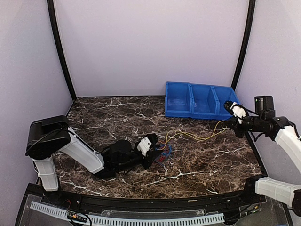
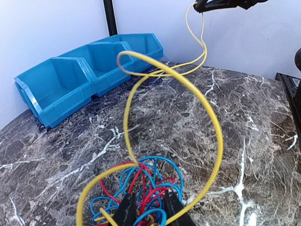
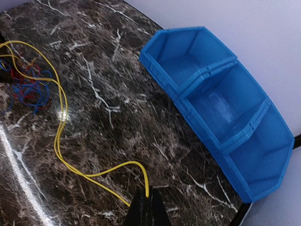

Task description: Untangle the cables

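A tangle of red and blue cables (image 1: 164, 153) lies mid-table. My left gripper (image 1: 154, 149) lies low at its left side. In the left wrist view the left gripper (image 2: 149, 201) has its fingers closed on a bunch of red and blue loops (image 2: 155, 181). A yellow cable (image 1: 197, 137) runs from the tangle up to the right, lifted off the table. My right gripper (image 1: 229, 123) holds its far end above the table, near the bins. In the right wrist view the right gripper (image 3: 147, 197) is shut on the yellow cable (image 3: 61, 122). The tangle (image 3: 28, 87) shows far left there.
A row of blue bins (image 1: 202, 101) stands at the back right, seen also in the left wrist view (image 2: 84, 75) and the right wrist view (image 3: 221, 99). Purple walls enclose the dark marble table (image 1: 117, 113). The right gripper's tip shows top of the left wrist view (image 2: 221, 4).
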Robot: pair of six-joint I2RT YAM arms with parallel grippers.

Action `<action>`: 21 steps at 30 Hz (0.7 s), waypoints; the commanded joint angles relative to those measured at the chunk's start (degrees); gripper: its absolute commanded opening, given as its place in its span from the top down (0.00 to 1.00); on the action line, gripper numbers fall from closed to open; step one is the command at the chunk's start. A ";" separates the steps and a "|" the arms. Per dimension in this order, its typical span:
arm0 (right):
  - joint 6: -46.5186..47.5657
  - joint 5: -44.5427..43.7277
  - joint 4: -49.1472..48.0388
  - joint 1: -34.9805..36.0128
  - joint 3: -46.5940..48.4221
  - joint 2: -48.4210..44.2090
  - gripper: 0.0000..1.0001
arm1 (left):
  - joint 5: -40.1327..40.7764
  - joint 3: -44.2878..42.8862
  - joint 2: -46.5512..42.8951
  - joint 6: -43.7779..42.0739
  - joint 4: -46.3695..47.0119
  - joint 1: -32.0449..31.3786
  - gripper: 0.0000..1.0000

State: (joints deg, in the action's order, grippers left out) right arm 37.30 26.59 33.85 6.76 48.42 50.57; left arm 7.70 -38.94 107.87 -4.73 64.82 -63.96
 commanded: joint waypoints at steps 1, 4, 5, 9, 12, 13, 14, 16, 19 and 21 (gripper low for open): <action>6.05 -11.12 -5.65 -4.71 -9.59 0.00 0.87 | -2.57 1.48 -1.05 0.21 -2.27 -0.02 0.77; 9.28 -6.58 0.69 -4.03 -8.95 2.19 0.29 | -3.95 0.27 0.13 0.49 -5.38 -0.03 0.77; 9.19 -4.88 1.94 -3.48 -7.89 2.47 0.15 | -4.29 -0.28 0.60 0.62 -5.83 -0.02 0.77; 9.46 -2.21 1.51 2.96 -6.85 2.40 0.12 | -5.54 -0.81 1.45 0.78 -6.46 -0.02 0.77; 9.81 -0.14 -0.39 10.51 -6.62 5.01 0.14 | -5.99 -1.23 1.91 0.84 -6.97 -0.02 0.76; 9.81 0.25 -0.95 12.99 -6.21 6.64 0.15 | -6.33 -1.27 1.91 0.90 -7.15 -0.02 0.76; 9.82 0.38 -1.66 15.07 -5.50 8.61 0.16 | -6.49 -1.33 1.92 0.98 -7.44 -0.02 0.76; 9.48 0.70 -3.38 18.90 -3.52 12.67 0.18 | -6.89 -1.21 1.90 1.14 -7.79 -0.02 0.76; 9.86 -1.10 -5.84 24.26 0.40 19.32 0.23 | -7.09 -0.81 1.46 1.55 -7.79 -0.04 0.76; 10.13 -2.99 -7.53 27.71 3.44 23.70 0.25 | -7.38 -0.26 1.11 1.99 -7.11 -0.02 0.76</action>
State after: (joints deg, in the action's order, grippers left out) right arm 46.68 25.28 31.88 28.12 46.41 68.84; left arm 1.87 -39.24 109.89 -3.86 57.71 -63.96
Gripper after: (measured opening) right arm 0.767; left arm 0.239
